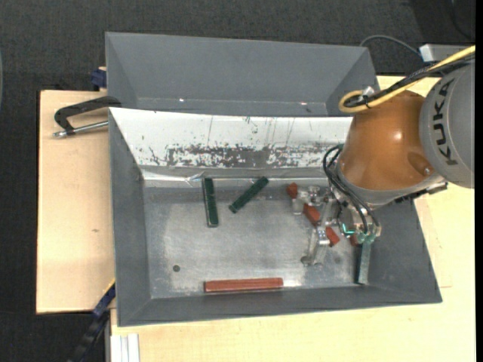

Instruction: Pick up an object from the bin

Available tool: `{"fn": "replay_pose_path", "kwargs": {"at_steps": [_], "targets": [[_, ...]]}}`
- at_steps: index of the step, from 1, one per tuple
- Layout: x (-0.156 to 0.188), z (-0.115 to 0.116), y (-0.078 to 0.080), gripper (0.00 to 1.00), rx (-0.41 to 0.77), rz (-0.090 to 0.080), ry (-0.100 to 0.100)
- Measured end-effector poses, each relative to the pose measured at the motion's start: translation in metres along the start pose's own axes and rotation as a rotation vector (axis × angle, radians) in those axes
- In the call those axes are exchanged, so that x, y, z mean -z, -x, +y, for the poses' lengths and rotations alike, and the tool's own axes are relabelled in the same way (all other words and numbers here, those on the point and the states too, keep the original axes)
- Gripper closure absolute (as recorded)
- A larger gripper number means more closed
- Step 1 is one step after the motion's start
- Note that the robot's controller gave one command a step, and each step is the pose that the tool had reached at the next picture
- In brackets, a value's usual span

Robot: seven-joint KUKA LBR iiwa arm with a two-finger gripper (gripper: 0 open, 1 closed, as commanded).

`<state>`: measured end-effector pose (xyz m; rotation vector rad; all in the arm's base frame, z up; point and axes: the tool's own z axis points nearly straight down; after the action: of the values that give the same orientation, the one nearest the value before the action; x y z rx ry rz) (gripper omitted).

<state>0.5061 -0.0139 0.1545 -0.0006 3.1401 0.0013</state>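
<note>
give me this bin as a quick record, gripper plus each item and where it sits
bin: grey metal bin
gripper: gripper low in the bin's right part
nearest item: slanted red-brown bar right at the gripper's fingers, then dark green bar by the right wall
back items: straight green bar and slanted green bar, near the back wall, apart
front item: red-brown bar along the front wall
held: nothing seen held

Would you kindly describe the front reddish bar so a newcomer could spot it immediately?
Look into the grey bin, at the wall lowest in view. A long bar lies flat along it. Its neighbours are dark green sticks and a slanted reddish bar; it is reddish.
</note>
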Motion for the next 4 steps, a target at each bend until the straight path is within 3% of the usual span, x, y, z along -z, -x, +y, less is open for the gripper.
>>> {"fn": "replay_pose_path", "kwargs": {"at_steps": [1, 2, 3, 4], "targets": [[-0.016, -0.05, 0.006, 0.0, -0.012, 0.0, 0.001], [-0.069, -0.054, 0.009, 0.0, 0.086, -0.003, -0.004], [-0.075, -0.081, 0.013, 0.0, 0.054, -0.001, 0.003], [-0.067, -0.104, 0.035, 0.0, 0.01, -0.004, -0.003]]}}
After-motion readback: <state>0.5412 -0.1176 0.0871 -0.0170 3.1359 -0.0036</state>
